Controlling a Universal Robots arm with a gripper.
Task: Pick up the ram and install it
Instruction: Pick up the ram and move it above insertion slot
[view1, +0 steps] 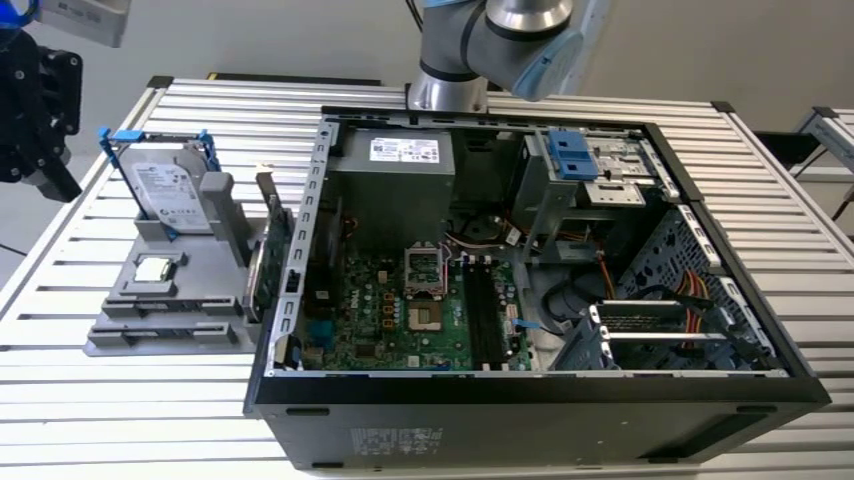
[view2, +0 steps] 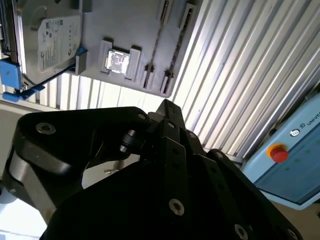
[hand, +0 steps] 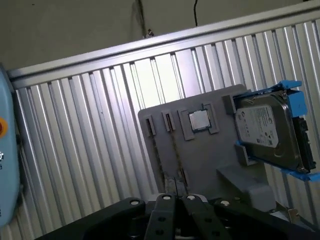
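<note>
gripper: the gripper (hand: 177, 199) hangs above the slatted table (view1: 134, 420). it is near the grey fixture, not touching it, and well apart from the case. in the exterior view it is the black shape at the upper left edge of the frame.
claw: narrow. the two black fingers (hand: 165, 206) lie close together, and nothing can be seen between them.
ram: the ram (hand: 176, 150) looks to be the thin board on edge in the fixture slot just beside the processor chip. both wrist views see it edge-on (view2: 157, 40), so its chips cannot be made out. i cannot tell for sure which of the two thin boards it is. it is apart from the gripper.
fixture: a grey tray (view1: 160, 335) lies on the table at the exterior view's left, just beside the case.
hard drive: a silver hard drive (view1: 167, 190) in a blue-clipped frame stands upright at the fixture's far end.
processor chip: the chip (view1: 156, 268) lies flat in a square recess mid-fixture.
expansion card: the green card (view1: 278, 250) stands on edge on the fixture's side nearest the case.
case: the open black computer case (view1: 534, 392) fills the centre and right of the exterior view, with the green motherboard (view1: 387, 320) inside.
memory slots: long black slots (view1: 483, 315) run beside the processor socket. i cannot tell whether any holds a stick.
arm: the arm's base (view1: 447, 60) stands at the top centre, behind the case.
</note>
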